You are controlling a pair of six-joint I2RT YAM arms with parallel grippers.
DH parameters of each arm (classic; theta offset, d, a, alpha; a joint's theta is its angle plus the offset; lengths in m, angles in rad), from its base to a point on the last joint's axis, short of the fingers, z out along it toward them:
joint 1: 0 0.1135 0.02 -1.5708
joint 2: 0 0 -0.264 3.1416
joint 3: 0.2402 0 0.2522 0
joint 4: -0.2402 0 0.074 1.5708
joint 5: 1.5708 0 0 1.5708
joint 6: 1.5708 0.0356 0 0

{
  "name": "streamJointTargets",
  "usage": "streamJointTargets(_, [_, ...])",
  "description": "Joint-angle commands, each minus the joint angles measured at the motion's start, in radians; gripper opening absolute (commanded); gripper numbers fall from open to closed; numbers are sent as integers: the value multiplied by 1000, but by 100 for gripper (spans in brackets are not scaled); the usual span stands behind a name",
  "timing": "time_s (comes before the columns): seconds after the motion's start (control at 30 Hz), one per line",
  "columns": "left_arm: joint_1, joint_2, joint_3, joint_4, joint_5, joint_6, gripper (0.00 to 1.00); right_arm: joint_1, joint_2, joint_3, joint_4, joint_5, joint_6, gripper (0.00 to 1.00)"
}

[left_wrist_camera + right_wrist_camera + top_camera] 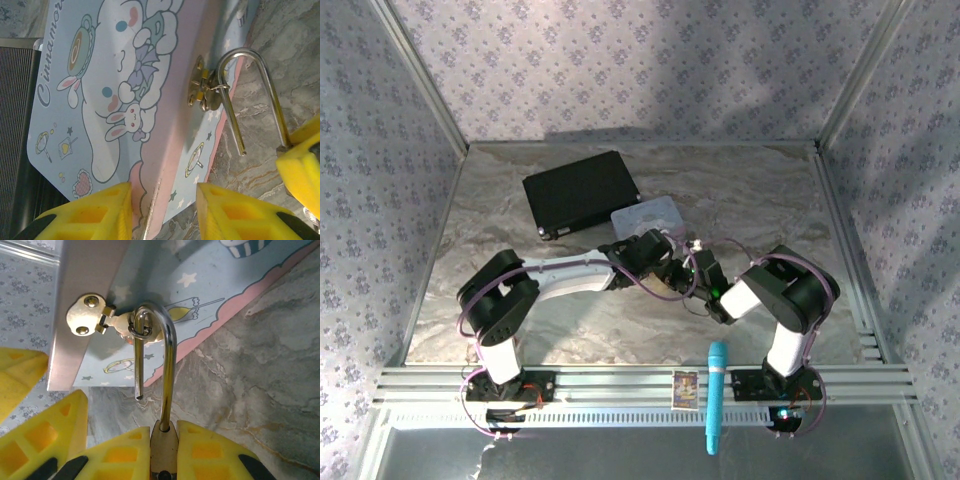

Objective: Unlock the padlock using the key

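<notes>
The right pincer [164, 428] is closed on the padlock [164, 450], whose brass body is clamped between the two yellow fingers. From there the shackle [171, 365] is carried straight away from the pincer and is hooked through the small ring [140, 331] on the hasp [92, 315] of the tin [200, 285]. The shackle's short leg is seen hanging free, out of the body, just above the tabletop [260, 365].

The left pincer [164, 187] is set wide and is closed on the tin's edge, one finger against the lid and the other against the front wall. The padlock is found to the right of that pincer and well beyond its fingertips. Only the shackle can be made out there, while the body is covered by the right pincer's yellow finger [300, 165].

From above, both pincers are seen meeting just in front of the tin, with a black case [582, 192] lying behind it. The padlock is too small to be picked out there. In the right wrist view, the lower end of the brass body is cut off by the frame edge.
</notes>
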Motion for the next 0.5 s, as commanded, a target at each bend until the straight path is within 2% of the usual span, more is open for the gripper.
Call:
streamJointTargets(0.0, [-13,86,-60,-216,149,-3,36,-35,-31,24,3,69,23,0])
streamJointTargets(0.23, [-18,88,-67,-210,148,-7,35,-92,-53,29,-41,24,-19,0])
streamJointTargets(0.47, [-22,92,-60,-215,150,-7,35,-123,13,50,38,-11,59,0])
